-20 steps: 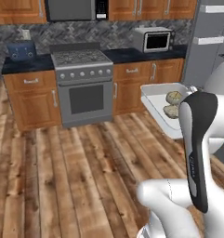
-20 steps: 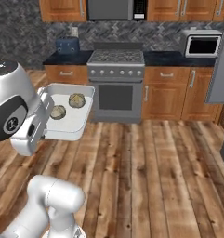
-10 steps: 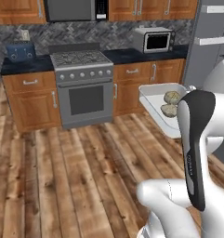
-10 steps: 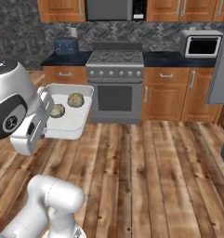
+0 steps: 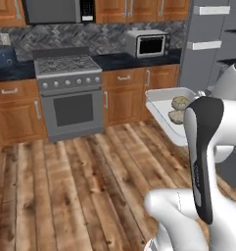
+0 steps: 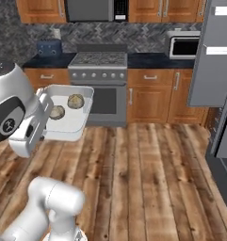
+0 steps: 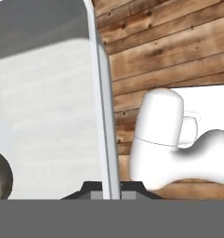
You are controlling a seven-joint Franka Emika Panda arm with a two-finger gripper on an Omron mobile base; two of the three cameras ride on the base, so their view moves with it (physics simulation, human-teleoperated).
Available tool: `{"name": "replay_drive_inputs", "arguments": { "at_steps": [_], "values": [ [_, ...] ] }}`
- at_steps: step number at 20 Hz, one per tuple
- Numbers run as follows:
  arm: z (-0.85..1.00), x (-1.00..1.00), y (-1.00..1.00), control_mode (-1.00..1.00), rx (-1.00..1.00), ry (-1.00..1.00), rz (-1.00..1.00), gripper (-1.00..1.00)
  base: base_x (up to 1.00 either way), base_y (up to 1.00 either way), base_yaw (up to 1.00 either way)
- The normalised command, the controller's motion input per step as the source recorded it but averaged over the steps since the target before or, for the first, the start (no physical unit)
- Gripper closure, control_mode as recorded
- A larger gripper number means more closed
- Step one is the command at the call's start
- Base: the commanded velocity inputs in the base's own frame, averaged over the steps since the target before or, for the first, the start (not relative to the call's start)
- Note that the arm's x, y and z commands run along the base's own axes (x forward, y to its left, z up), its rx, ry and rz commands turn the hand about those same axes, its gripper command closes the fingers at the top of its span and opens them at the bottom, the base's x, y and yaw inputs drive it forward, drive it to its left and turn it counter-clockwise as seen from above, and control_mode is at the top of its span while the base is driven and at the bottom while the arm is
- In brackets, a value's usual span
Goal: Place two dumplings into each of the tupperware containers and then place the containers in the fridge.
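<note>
white shallow tray (image 6: pixel 68 123) carries two wrinkled beige dumplings (image 6: pixel 76 100).

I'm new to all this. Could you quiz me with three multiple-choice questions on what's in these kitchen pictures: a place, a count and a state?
1. Where is the shallow white rectangular tray?
A. on the stove
B. carried in the air above the wooden floor
C. inside the microwave

2. How many wrinkled beige dumplings lie in it?
A. two
B. four
C. none

3. How is the robot's two-finger gripper?
A. wide open
B. shut on the tray's rim
C. holding a dumpling

Answers: 1 B, floor planks show beneath it; 2 A, two lumps show; 3 B, the rim runs between the fingertips.
</note>
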Motion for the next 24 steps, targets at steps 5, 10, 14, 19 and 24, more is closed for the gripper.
{"name": "replay_drive_inputs", "arguments": {
  "at_steps": [5,10,14,19,24],
  "values": [
    [0.0,0.0,0.0,1.0,0.0,0.0,0.0,1.0,0.45,-0.32,-0.2],
    [0.0,0.0,0.0,1.0,0.0,0.0,0.0,1.0,0.79,0.61,-0.53],
    [0.0,0.0,0.0,1.0,0.0,0.0,0.0,1.0,0.82,1.0,-0.58],
    [0.0,0.0,0.0,1.0,0.0,0.0,0.0,1.0,0.31,1.0,-0.61],
    [0.0,0.0,0.0,1.0,0.0,0.0,0.0,1.0,0.28,0.82,-0.73]
  ]
}}
